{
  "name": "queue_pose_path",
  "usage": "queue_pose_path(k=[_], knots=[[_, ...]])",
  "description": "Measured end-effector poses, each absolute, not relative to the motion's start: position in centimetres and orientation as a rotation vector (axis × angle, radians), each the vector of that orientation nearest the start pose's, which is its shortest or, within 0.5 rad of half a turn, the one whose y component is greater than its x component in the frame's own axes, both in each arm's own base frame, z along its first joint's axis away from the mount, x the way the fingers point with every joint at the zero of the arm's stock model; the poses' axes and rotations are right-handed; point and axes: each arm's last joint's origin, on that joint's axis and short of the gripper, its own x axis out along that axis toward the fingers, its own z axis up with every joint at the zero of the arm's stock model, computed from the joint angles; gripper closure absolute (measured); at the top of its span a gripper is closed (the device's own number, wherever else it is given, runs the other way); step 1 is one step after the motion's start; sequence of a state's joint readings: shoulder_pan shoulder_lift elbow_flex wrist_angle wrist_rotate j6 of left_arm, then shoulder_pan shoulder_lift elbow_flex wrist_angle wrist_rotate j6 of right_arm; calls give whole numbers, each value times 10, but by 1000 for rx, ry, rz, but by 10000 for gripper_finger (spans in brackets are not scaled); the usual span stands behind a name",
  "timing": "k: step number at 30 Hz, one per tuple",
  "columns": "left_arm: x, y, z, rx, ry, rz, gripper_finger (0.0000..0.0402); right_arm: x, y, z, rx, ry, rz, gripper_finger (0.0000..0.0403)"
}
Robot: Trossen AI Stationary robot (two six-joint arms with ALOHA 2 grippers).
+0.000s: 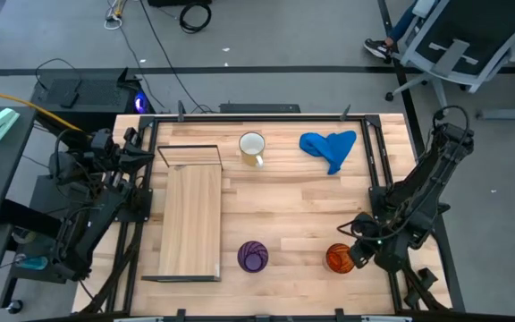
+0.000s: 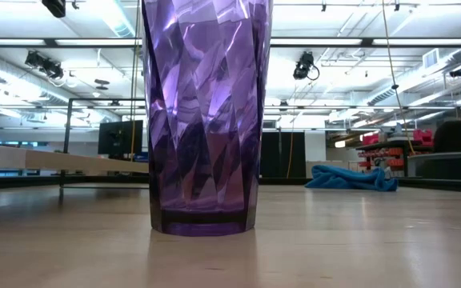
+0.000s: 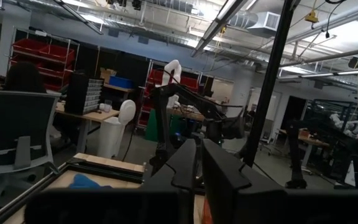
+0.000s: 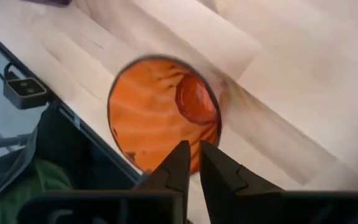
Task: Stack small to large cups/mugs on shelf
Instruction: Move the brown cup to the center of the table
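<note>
**Right arm lines up over the orange cup while the shelf waits bare**

Plank tabletop point(image 1: 293, 206) fills the frame of the rig, with the pale shelf point(image 1: 191, 215) lying along its left side and nothing standing on it yet. That leaves the whole stacking job ahead, by my reckoning.

All three vessels sit well apart on the table. A white mug point(image 1: 252, 148) stands at the far edge just beside the shelf's far end, near a crumpled blue cloth point(image 1: 329, 148). A purple cup point(image 1: 253, 257) stands upright at the near edge, beside the shelf's near end, so close to the low camera that it blocks most of that view. An orange cup point(image 1: 339, 258) sits farther right along the same near edge.

The right gripper point(image 4: 191, 163) hangs directly over the orange cup's rim, looking down into it, its fingers drawn nearly together with only a thin gap and nothing between them. They look too close to straddle the wall, so I would expect them to spread before any grasp.

The left gripper point(image 3: 197, 168) is parked off the table's left side, raised and pointing across the room, fingers likewise nearly closed on nothing. It appears to be waiting, clear of the shelf.
</note>
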State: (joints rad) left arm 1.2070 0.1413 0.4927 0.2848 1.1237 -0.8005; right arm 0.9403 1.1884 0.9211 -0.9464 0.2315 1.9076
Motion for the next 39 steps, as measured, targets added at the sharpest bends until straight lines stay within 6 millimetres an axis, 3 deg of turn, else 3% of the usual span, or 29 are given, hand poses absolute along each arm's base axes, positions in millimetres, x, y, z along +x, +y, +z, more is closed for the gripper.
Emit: queue_pose_path(k=[13,39], knots=[[36,21,329,-214,-258,-23,368,146,151,245,906,1187,-513,301],[36,22,328,-218,-254,-24,372,152,159,224,828,1315,-606,300]])
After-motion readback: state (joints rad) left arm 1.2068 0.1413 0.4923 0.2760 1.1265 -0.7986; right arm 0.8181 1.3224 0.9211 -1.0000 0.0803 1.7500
